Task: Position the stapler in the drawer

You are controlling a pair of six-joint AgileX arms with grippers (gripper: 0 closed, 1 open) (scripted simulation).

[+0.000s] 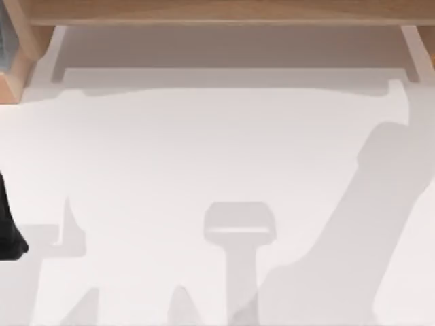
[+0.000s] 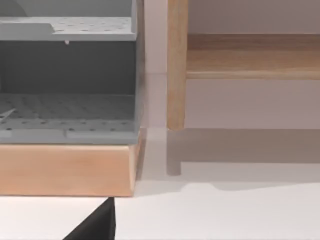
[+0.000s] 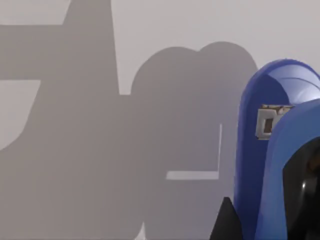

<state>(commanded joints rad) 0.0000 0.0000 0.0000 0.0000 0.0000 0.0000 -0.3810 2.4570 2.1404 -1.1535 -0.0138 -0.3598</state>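
The right tool's black tip (image 3: 226,220) is showing at the edge of the right wrist view, hard against the blue stapler (image 3: 272,150), which is looming close to that camera above the white bench (image 3: 150,30); whether the tool is clenched on it or released I cannot tell. If the stapler is sitting loosely, it is risking slipping or tilting on the way to the wooden unit (image 1: 224,12) at the bench's far edge. The left arm (image 1: 8,224) is idling at the left edge near a grey rack (image 2: 70,90).
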